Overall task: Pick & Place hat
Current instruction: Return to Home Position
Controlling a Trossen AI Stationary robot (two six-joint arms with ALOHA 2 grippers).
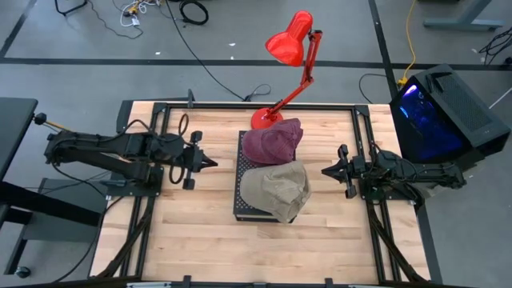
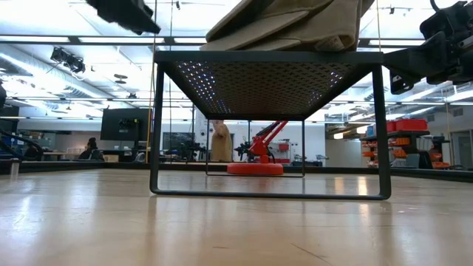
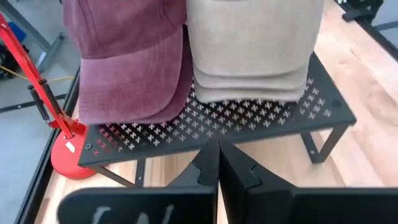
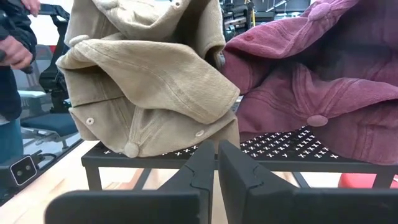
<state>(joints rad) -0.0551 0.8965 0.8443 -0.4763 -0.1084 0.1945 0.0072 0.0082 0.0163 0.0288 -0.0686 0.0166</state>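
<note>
A stack of maroon corduroy caps [image 1: 273, 142] and a stack of beige caps [image 1: 277, 189] lie side by side on a black perforated metal rack [image 1: 241, 192] in the table's middle; the maroon one is on the far half, the beige on the near half, overhanging the rack's right edge. My left gripper [image 1: 210, 162] hovers shut, left of the rack, pointing at it. My right gripper [image 1: 326, 170] hovers shut, right of the rack, facing the beige caps [image 4: 149, 81]. In the left wrist view the cap brims [image 3: 249, 68] face my left gripper [image 3: 217, 158].
A red desk lamp [image 1: 288, 56] stands on the table's far edge behind the rack, its base [image 1: 262, 118] just beyond the maroon caps. A lit black computer case [image 1: 440, 112] sits off the right side. Bare wood lies in front of the rack. A person's hand [image 4: 15, 43] shows beyond the table.
</note>
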